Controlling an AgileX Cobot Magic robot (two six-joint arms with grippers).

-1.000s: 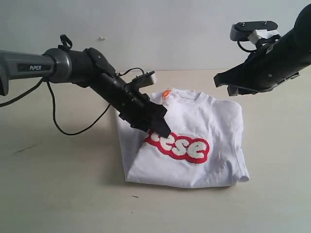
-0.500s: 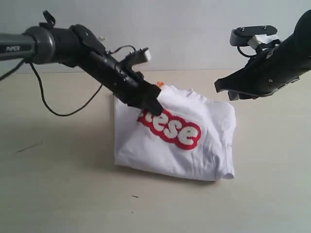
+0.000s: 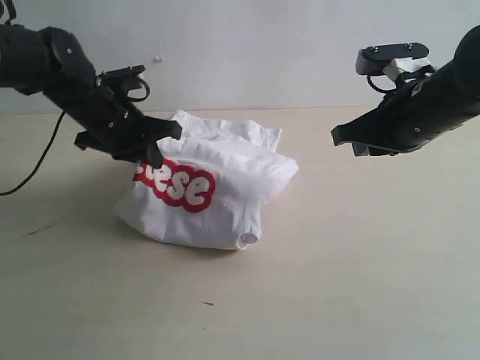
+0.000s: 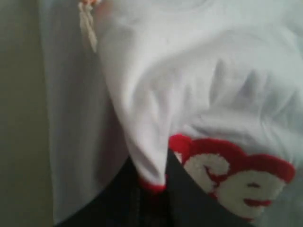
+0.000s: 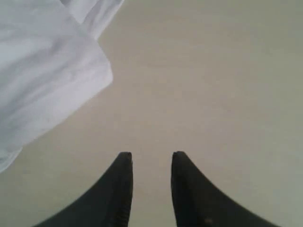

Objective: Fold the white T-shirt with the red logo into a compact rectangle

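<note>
As left gripper (image 3: 154, 148), clenched on the white T-shirt (image 3: 236, 184), drags it toward 9 o'clock, right gripper (image 5: 150, 163) hangs parted, empty.

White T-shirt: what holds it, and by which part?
Left end effector pinches the white T-shirt by a fold at one end of the red logo; right end effector holds nothing.

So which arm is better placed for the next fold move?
Left, I'd say. The left gripper is shut on the white T-shirt beside the red logo; the right gripper hangs open and empty over the table, apart from the cloth.
</note>
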